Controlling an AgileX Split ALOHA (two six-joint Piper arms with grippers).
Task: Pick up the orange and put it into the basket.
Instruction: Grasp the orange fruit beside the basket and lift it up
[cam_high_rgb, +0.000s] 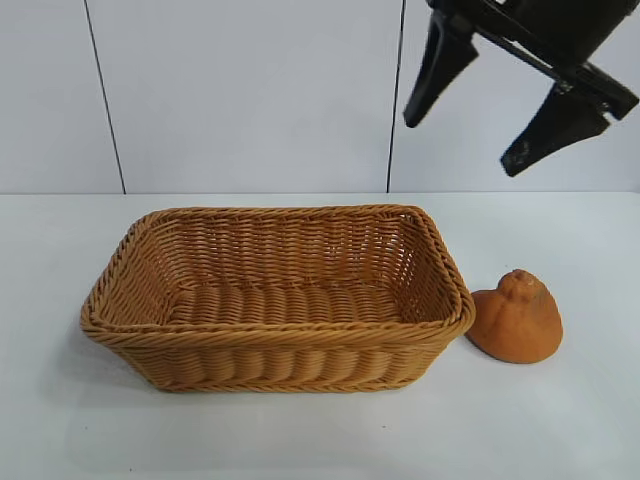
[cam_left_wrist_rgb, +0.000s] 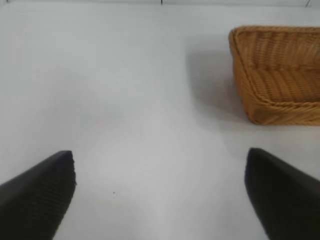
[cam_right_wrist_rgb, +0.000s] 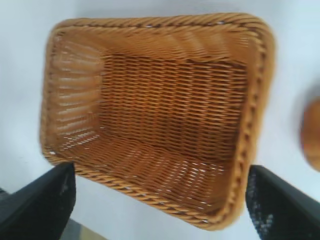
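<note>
One orange (cam_high_rgb: 515, 320) rests on the white surface (cam_high_rgb: 300, 440), just off the right end of one empty basket (cam_high_rgb: 280, 340) near the surface's middle. Two grippers: right gripper (cam_high_rgb: 465, 140) high above the basket, jaws wide, empty; left gripper (cam_left_wrist_rgb: 160, 192) likewise wide, empty.

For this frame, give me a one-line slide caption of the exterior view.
Open right gripper hangs above the empty basket; the orange sits on the table beside it.
</note>
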